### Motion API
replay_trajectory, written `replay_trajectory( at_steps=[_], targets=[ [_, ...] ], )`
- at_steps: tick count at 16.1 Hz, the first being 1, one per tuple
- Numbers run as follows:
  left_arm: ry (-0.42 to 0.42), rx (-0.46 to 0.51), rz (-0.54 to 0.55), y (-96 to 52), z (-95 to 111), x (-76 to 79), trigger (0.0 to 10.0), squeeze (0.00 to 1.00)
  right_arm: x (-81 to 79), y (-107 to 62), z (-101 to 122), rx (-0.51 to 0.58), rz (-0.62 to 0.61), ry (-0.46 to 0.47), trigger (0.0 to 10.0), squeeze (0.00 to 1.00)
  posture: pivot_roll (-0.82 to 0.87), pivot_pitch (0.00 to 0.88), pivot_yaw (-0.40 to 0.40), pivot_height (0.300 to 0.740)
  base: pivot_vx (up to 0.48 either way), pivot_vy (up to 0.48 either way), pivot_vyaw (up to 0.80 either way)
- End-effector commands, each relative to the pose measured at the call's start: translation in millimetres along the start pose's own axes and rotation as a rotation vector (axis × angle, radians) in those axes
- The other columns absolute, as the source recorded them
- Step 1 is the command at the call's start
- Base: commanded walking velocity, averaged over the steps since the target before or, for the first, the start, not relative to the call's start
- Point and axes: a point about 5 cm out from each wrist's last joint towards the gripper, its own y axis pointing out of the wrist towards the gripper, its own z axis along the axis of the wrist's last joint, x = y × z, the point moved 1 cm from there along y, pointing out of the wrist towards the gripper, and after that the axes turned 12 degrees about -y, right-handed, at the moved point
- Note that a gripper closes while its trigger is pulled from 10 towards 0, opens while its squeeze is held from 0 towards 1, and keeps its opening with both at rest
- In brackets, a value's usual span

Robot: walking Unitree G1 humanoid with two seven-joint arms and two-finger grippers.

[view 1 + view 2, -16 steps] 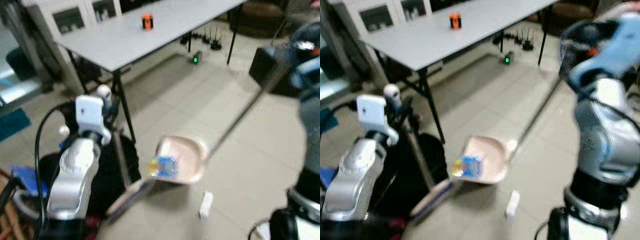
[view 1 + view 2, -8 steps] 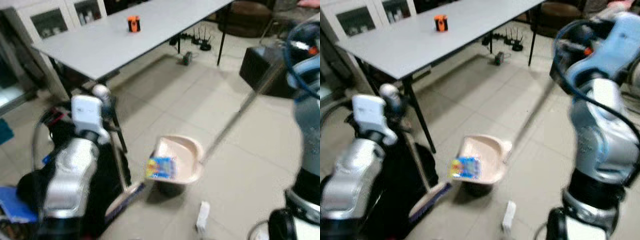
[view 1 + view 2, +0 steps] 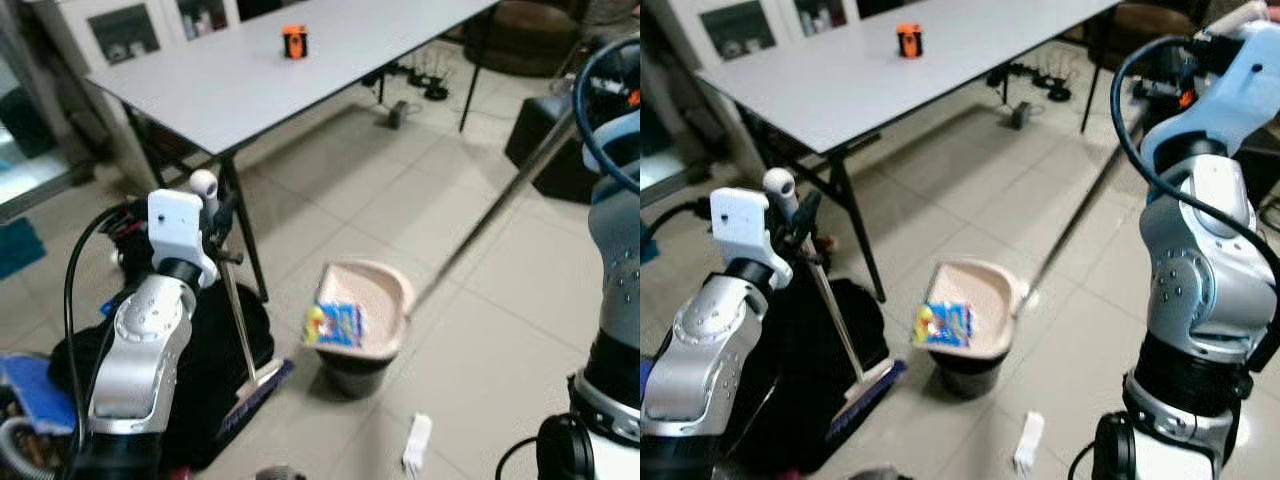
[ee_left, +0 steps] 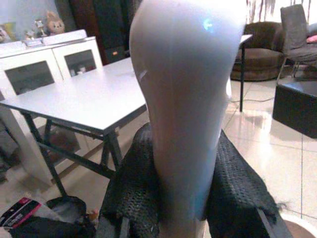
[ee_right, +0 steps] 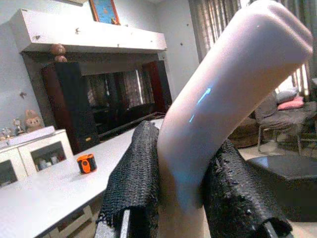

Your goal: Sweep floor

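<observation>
While the left gripper (image 4: pixel 181 198) is clamped around the pale top of the broom handle (image 4: pixel 185 99), the broom (image 3: pixel 237 325) stands nearly upright beside the robot's left arm, its head (image 3: pixel 256 392) on the tiled floor (image 3: pixel 520 330) against a black bag (image 3: pixel 215 350). The right gripper (image 5: pixel 181 198) is closed on the curved pale grip of the dustpan handle (image 5: pixel 223 94), and the long metal pole (image 3: pixel 495 212) slants down from there to the pink dustpan (image 3: pixel 362 305). The pan is held tilted above a small dark bin (image 3: pixel 352 372) on the floor, with a blue and yellow wrapper (image 3: pixel 335 322) lying in it. A white scrap (image 3: pixel 415 442) lies on the tiles near the bin. Behind, an orange object (image 3: pixel 294 41) sits near the far edge of a grey table (image 3: pixel 240 85).
</observation>
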Motion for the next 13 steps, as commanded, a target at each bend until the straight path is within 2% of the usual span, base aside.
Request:
replay_trajectory(
  at_steps=[1, 3, 7, 11, 12, 13],
  targets=[
    [0.034, 0.027, 0.007, -0.3, 6, -1.1, 10.0, 0.0, 0.5, 3.4, 14, 0.086, -0.021, -0.011, 10.0, 0.0, -0.03, 0.002, 0.054, 0.74, 0.0, 0.0, 0.0],
    [0.033, 0.027, 0.008, 0.2, 6, -0.6, 10.0, 0.0, -0.3, 5.2, 13, 0.096, -0.029, -0.022, 10.0, 0.0, -0.03, 0.001, 0.053, 0.74, 0.0, 0.0, 0.0],
    [0.035, 0.026, 0.006, 0.9, 6, -0.1, 10.0, 0.0, -11.8, 13.9, 5, 0.137, -0.026, -0.056, 10.0, 0.0, -0.02, 0.001, 0.058, 0.74, 0.0, 0.0, 0.0],
    [0.034, 0.025, 0.003, 0.3, 7, 0.3, 10.0, 0.0, -37.0, 18.6, -8, 0.183, 0.074, -0.144, 10.0, 0.0, -0.02, 0.007, 0.057, 0.74, 0.0, 0.0, 0.0],
    [0.033, 0.023, 0.004, -0.3, 6, 0.5, 10.0, 0.0, -51.4, 18.7, -12, 0.208, 0.138, -0.197, 10.0, 0.0, -0.01, 0.01, 0.055, 0.74, 0.0, 0.0, 0.0],
    [0.034, 0.022, 0.004, -0.7, 6, 0.6, 10.0, 0.0, -59.1, 18.8, -14, 0.222, 0.165, -0.219, 10.0, 0.0, -0.01, 0.01, 0.055, 0.74, 0.0, 0.0, 0.0]
  ],
)
